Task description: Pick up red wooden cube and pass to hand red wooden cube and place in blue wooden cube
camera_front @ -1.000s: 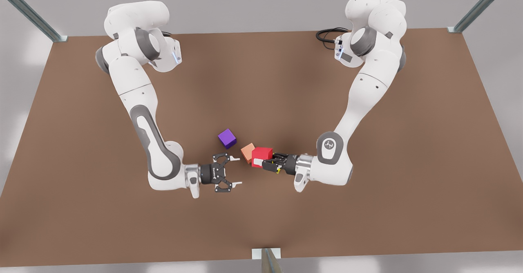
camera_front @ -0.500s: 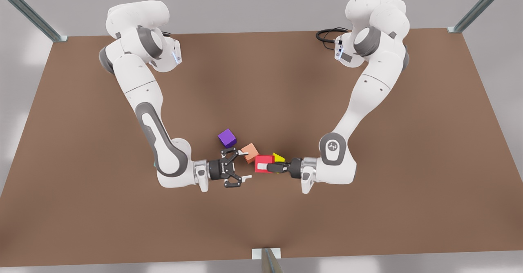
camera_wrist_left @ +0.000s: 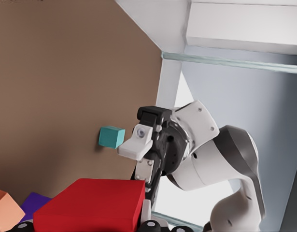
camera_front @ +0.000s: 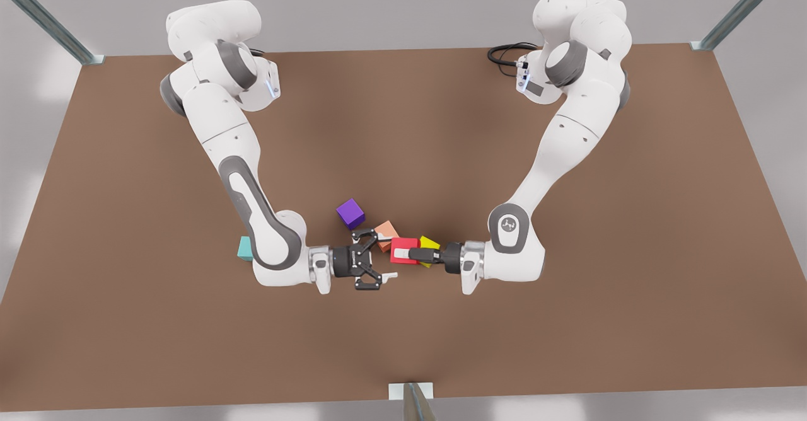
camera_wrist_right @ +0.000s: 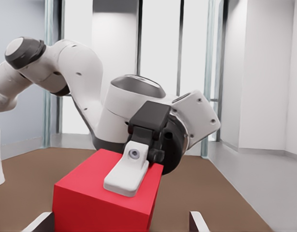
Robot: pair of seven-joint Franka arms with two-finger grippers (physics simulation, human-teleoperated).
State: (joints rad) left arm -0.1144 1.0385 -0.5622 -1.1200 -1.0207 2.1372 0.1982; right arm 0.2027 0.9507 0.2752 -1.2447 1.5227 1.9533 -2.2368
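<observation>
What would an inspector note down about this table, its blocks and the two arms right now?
Surface: brown table, flat, no marks seen.
Job's things: red wooden cube is held above the table; blue wooden cube sits on the table, partly behind the arm on the front view's left.
Clutter: purple cube, salmon cube and yellow block cluster near the grippers.
Grippers: left gripper is shut on the red wooden cube; right gripper faces it, open, close to the cube.
Cables: black cable is looped by the base on the front view's right.
Surroundings: metal frame posts, pale walls.
</observation>
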